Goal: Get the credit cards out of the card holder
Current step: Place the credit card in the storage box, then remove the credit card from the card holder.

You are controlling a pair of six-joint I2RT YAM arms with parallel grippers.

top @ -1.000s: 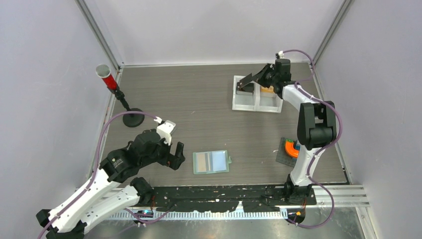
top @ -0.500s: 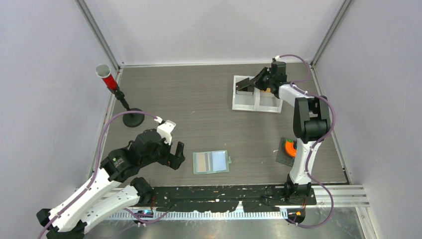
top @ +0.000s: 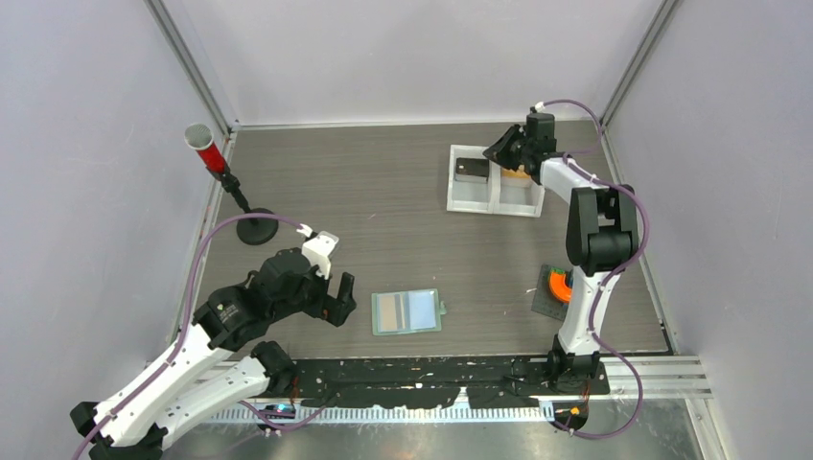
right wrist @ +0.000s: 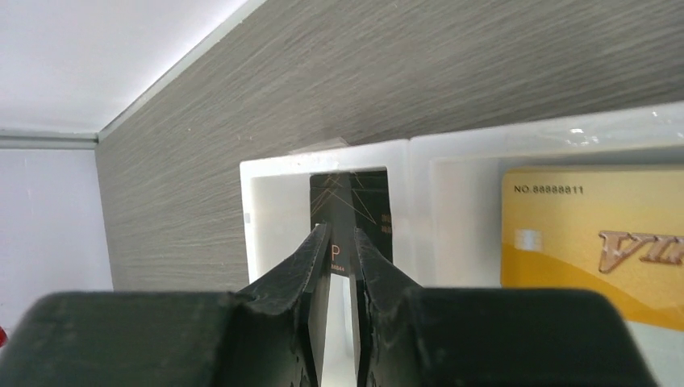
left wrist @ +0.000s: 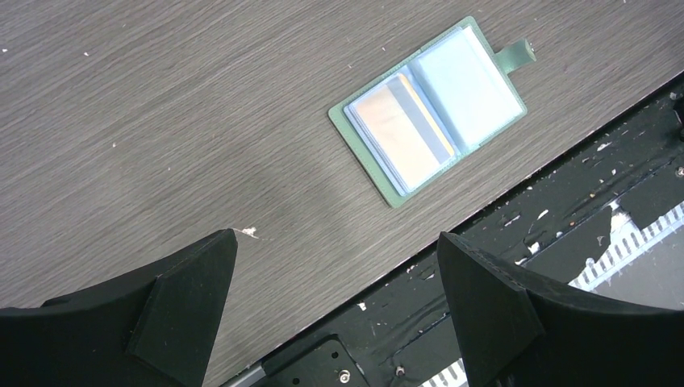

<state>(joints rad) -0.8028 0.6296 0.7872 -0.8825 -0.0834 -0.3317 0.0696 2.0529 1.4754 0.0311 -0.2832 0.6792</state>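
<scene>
One card holder [top: 407,311], sage green, lies open and flat on the counter [top: 383,211] near its front edge. Its snap tab [left wrist: 516,55] sticks out from the side toward the right arm. One credit card sits in its pale pockets. One orange-tan card [left wrist: 395,125] with a dark stripe is in the half toward the left arm. One empty light blue pocket [left wrist: 468,81] is in the other half.

There are two arms. The left end effector [top: 340,297] hovers just beside the holder on the left arm's side. It is spread wide, touching nothing.

Well beyond the holder, toward the far right corner, is one white tray [top: 451,192] with two compartments. Black cards lie in the compartment nearer the holder, and one yellow card [right wrist: 597,242] lies in the other. The right end effector [top: 499,151] is over this tray. Its fingers [right wrist: 319,258] are narrow with a slim gap, and nothing is gripped between them.

To the right of the holder, one orange item [top: 560,286] rests on a dark mat [top: 546,305]. Far off on the left arm's side stands one red cup [top: 203,144] on a black stand [top: 256,228].

The counter is grey wood grain with a scuffed black strip along the front. Three plain pale walls [top: 403,57] enclose it.
</scene>
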